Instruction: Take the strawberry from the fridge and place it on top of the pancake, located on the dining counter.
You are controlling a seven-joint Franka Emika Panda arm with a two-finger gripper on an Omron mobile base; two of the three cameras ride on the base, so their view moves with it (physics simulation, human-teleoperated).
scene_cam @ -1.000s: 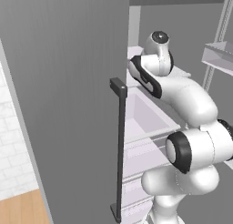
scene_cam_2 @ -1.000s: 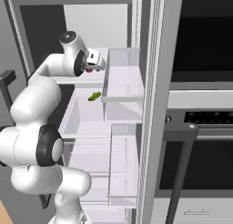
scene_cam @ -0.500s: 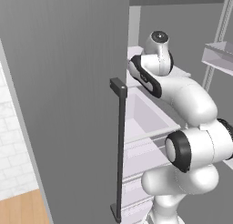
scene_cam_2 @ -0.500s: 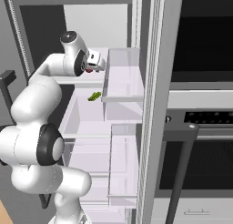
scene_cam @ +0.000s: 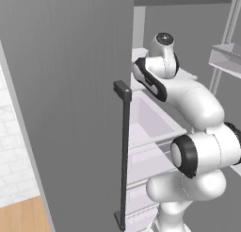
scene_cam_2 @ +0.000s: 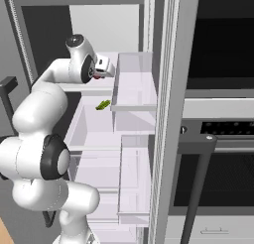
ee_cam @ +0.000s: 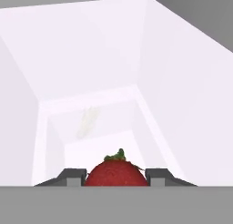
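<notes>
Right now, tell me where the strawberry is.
The strawberry sits between the gripper fingertips at the bottom of the hand view, inside the white fridge interior; in the right base view it is at the gripper, above the small green item.

One strawberry (ee_cam: pixel 116 174) is counted, one small green item (scene_cam_2: pixel 102 105), one fridge (scene_cam: pixel 66 108) and one oven (scene_cam_2: pixel 218 139) at right.

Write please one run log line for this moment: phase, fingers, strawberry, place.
phase: grasp | fingers: shut on the strawberry | strawberry: between the fingertips, green top visible | place: inside the open fridge, white shelf
</notes>
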